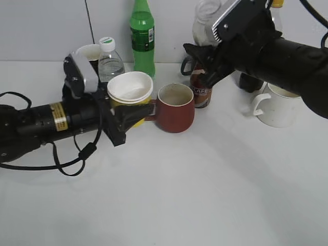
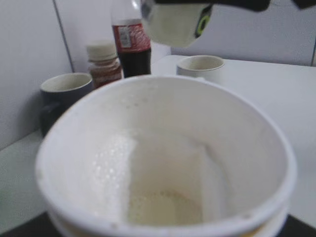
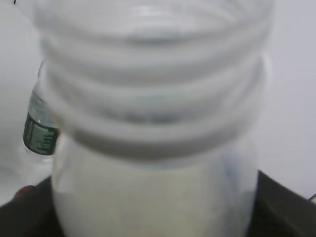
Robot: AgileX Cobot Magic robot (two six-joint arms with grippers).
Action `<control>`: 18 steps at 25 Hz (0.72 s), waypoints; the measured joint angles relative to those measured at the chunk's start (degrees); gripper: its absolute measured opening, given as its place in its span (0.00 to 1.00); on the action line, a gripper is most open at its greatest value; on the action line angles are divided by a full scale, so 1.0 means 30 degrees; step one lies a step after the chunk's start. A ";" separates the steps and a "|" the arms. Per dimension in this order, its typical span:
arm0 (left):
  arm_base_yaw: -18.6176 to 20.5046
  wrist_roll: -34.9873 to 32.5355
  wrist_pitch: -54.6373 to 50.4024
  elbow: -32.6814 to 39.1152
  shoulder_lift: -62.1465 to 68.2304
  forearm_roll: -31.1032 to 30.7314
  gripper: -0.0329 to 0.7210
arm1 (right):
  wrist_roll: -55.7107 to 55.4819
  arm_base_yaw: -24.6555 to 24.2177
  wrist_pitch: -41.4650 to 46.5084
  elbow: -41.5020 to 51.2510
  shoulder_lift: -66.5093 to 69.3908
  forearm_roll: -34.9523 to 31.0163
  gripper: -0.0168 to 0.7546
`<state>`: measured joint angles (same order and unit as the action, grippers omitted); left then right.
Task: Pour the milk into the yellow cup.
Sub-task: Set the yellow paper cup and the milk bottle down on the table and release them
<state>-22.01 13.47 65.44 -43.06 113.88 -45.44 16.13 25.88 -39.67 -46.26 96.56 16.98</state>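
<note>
My left gripper [image 1: 124, 116] is shut on the yellow cup [image 1: 130, 91] and holds it beside the brown-red mug. In the left wrist view the cup [image 2: 163, 148] fills the frame, with a little white liquid at its bottom. My right gripper [image 1: 206, 60] is shut on the milk bottle [image 1: 206, 19], held high, neck up, right of the cup and apart from it. The right wrist view shows the bottle's threaded open neck and the white liquid [image 3: 153, 187] below it. The bottle's lower end shows at the top of the left wrist view [image 2: 174, 22].
A brown-red mug [image 1: 176, 108], a brown coffee bottle [image 1: 202, 94] and a white mug [image 1: 277, 108] stand in a row. A green bottle [image 1: 142, 38], a water bottle [image 1: 110, 59] and another cup [image 1: 89, 51] stand at the back. A dark mug [image 2: 64, 94] and a cola bottle [image 2: 131, 47] show in the left wrist view.
</note>
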 joint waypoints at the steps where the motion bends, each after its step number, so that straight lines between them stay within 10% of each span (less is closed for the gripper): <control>1: 0.0609 0.0000 0.0000 0.0550 -0.0063 0.0133 0.58 | -0.0849 0.0000 -0.0006 0.0000 0.0000 -0.0134 0.66; 18: 0.2240 -0.0073 -0.1230 0.2069 -0.0037 0.1964 0.58 | -0.6871 -0.2837 -0.2177 0.3832 0.0872 -0.0728 0.66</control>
<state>-15.29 13.25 61.75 -36.85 113.77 -39.55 -4.49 17.37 -46.20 -34.77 99.18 14.79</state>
